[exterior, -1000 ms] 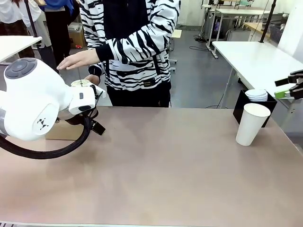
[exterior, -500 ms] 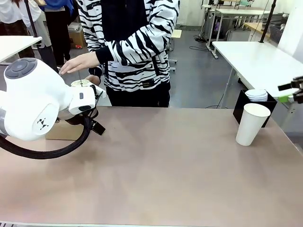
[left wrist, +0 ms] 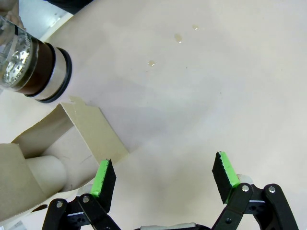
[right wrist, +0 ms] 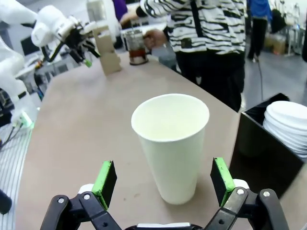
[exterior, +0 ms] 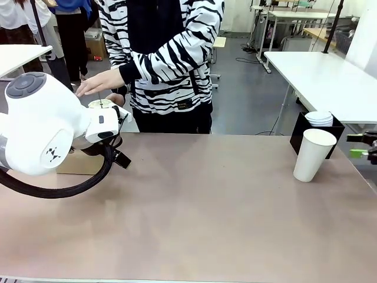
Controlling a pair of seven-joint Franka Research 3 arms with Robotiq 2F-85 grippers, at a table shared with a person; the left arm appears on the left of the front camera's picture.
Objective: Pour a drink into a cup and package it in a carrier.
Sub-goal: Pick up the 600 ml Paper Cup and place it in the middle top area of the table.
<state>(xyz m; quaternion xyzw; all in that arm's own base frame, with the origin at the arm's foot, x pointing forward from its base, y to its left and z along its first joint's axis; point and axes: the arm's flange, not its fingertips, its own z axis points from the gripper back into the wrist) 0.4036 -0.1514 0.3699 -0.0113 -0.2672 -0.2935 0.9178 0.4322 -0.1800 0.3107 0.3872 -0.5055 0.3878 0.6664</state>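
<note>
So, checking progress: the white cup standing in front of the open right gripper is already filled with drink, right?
Not filled: the cup is empty inside, as the right wrist view shows. It does stand upright in front of the open right gripper.

"What moved at the right edge?"

"The right pincer (exterior: pixel 357 145) has come down. A second ago it hung higher than the stacked lids (exterior: pixel 320 118); now it sits just beside the cup (exterior: pixel 312 154), level with the upper half."

"And the person?"

"The person's hand (exterior: pixel 99 83) has sunk slightly and drawn in toward the striped sleeve."
</note>
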